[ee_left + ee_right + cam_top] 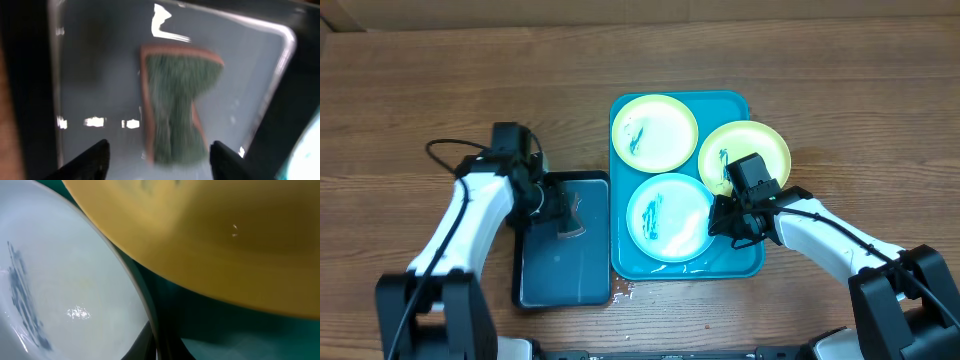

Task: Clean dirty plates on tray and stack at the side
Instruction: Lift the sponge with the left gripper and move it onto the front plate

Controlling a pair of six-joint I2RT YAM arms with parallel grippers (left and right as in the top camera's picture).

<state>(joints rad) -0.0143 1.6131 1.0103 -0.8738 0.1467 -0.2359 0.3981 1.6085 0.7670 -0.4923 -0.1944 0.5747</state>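
Note:
The turquoise tray (732,264) holds three dirty plates with teal smears: one at the back left (653,132), one at the right (748,152) lying partly over the tray's right rim, and one at the front (668,217). My right gripper (723,218) is shut on the right rim of the front plate (60,280). In the right wrist view its fingers (159,342) pinch that rim, with the yellow-green upper face of the right plate (210,245) above. My left gripper (162,160) is open over a green sponge (177,110).
The sponge (570,214) lies in a dark rectangular basin (560,275) with water, just left of the tray. A small wet patch (621,292) marks the table at the tray's front left corner. Bare wooden table surrounds both.

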